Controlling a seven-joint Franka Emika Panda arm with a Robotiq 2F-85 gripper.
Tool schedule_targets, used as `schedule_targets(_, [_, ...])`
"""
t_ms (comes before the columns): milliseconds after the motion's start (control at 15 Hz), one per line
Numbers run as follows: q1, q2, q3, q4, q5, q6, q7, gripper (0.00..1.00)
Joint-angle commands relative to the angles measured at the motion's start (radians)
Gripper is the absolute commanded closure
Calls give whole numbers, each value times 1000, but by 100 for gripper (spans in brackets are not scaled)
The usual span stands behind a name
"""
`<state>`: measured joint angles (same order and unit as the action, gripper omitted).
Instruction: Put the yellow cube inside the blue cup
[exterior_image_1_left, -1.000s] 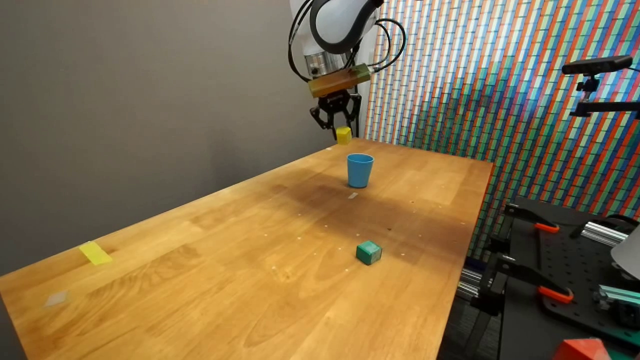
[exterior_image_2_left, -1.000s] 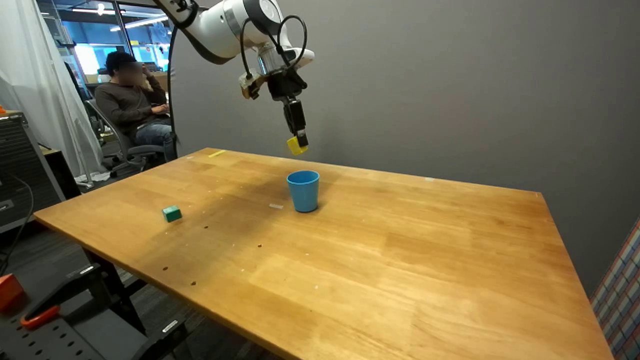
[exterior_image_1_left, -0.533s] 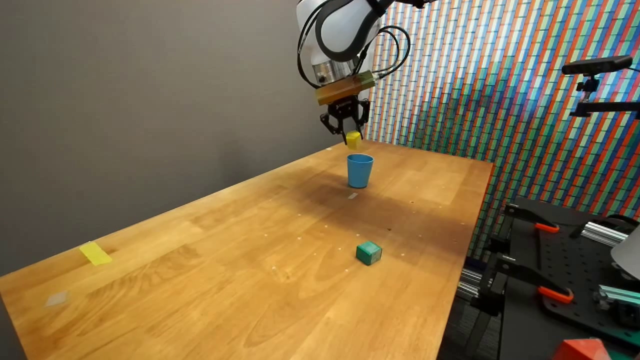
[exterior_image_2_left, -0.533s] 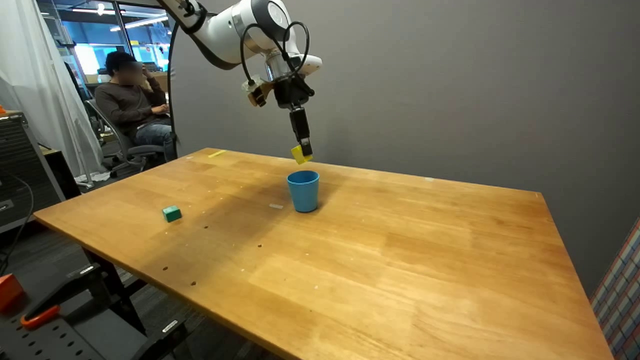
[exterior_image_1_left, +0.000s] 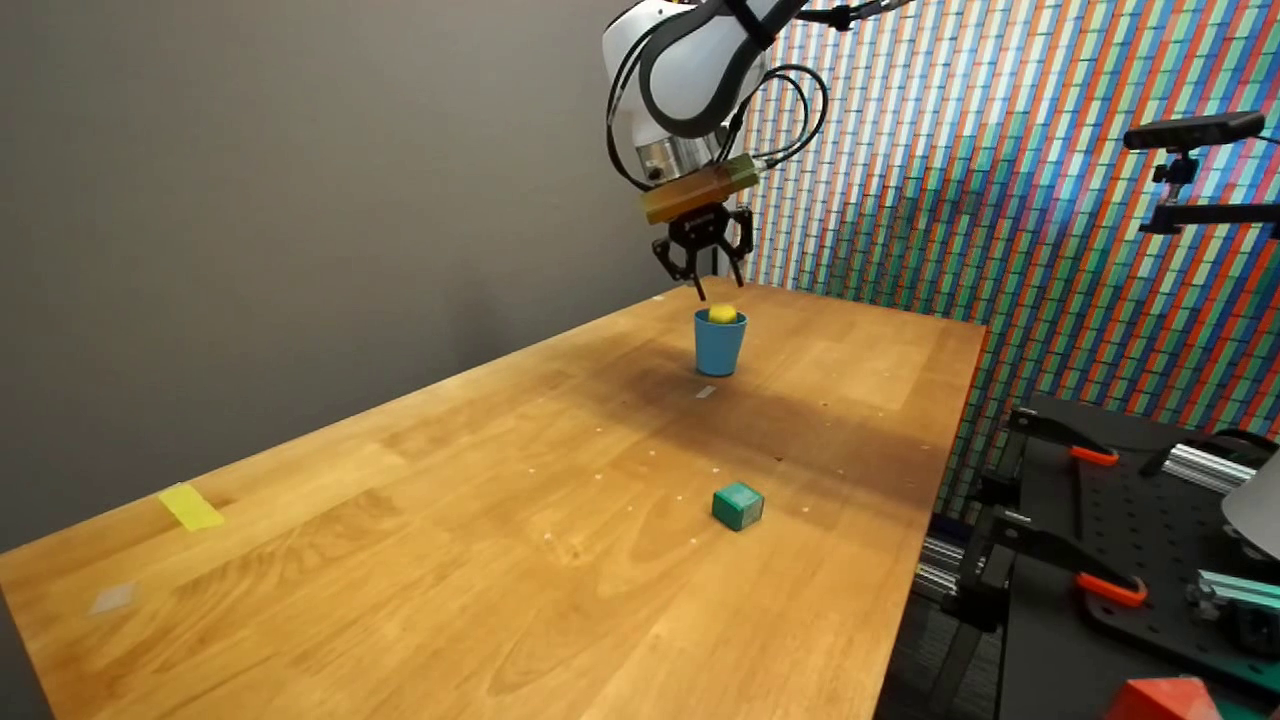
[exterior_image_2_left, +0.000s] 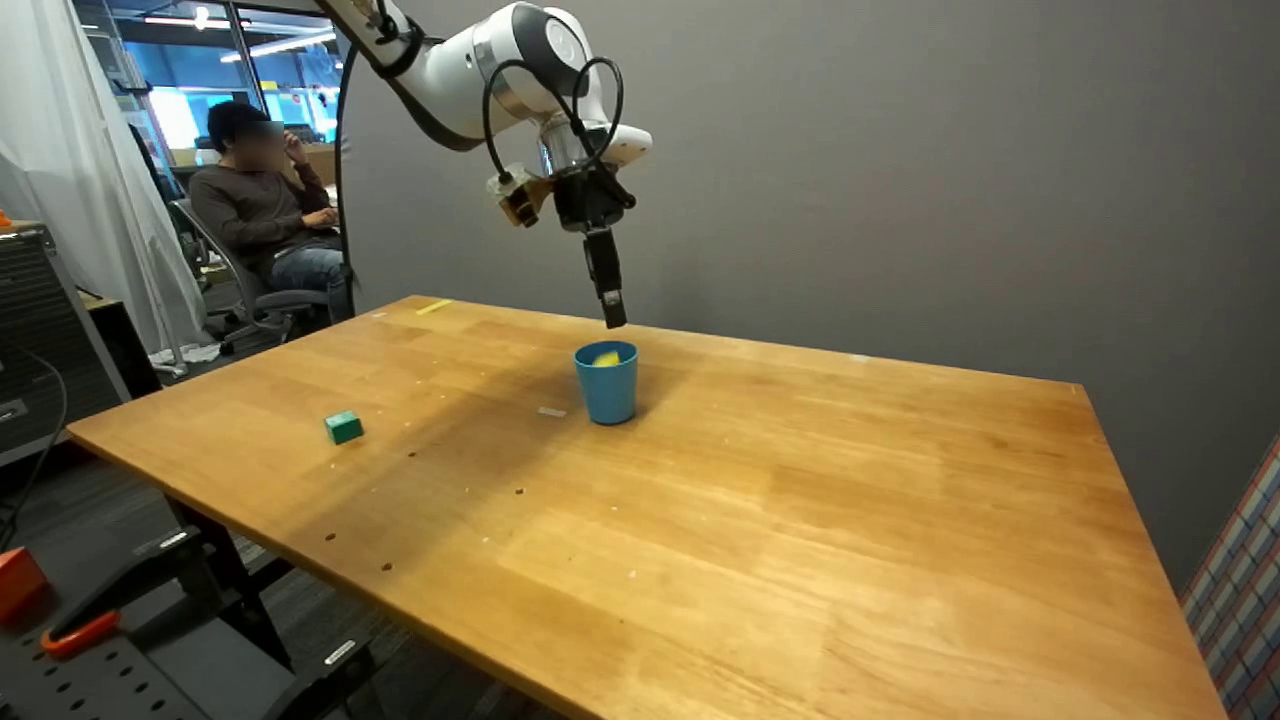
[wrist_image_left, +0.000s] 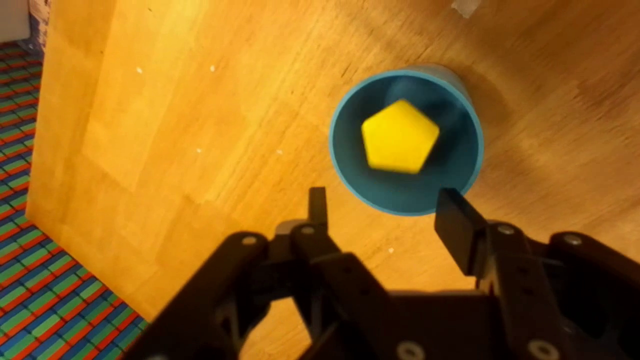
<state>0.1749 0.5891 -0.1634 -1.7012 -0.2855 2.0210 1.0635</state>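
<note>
One yellow cube (wrist_image_left: 399, 138) shows inside the blue tapered cup (exterior_image_1_left: 718, 350); above, at twelve o'clock, hangs the black two-fingered gripper (exterior_image_1_left: 721, 292), jaws apart.

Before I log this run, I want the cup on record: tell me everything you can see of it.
The blue cup is plain and round, smooth-looking, perhaps plastic, widening from base to thin rim, with no handle showing. It stands upright on the wooden table in both exterior views. The yellow cube shows in its opening; whether it touches the inside, I can't tell. The gripper is open just above, apart from the cup.
</note>
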Motion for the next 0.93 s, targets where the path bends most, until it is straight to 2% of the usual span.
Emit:
schedule_targets(0, [-23, -30, 36, -9, 19, -12, -57, 9])
schedule_targets(67, [-41, -53, 65, -22, 48, 0, -130, 2])
schedule_targets(133, [-48, -65, 82, -26, 68, 5, -179, 0])
schedule_targets(533, [-48, -245, 151, -59, 140, -64, -478, 0])
schedule_targets(867, [-67, -407, 183, -79, 231, -152, -761, 0])
